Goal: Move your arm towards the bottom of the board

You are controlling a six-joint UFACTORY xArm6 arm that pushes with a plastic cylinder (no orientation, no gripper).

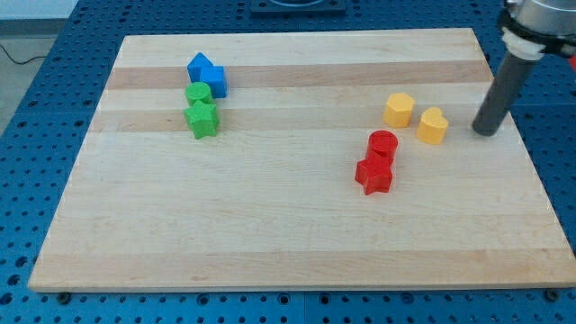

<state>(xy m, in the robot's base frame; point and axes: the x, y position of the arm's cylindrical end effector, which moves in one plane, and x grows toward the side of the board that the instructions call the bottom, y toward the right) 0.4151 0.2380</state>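
My tip (485,131) rests on the wooden board (270,234) near its right edge, at mid height. It stands just right of a yellow heart-shaped block (433,125), apart from it. A yellow hexagonal block (399,109) lies left of that. A red cylinder (382,144) sits above a red star block (373,174), touching it, lower left of the tip. At the upper left two blue blocks (206,74) sit above a green cylinder (198,94) and a green star block (202,119).
The board lies on a blue perforated table (54,81). The rod's grey mount (533,27) shows at the view's top right corner.
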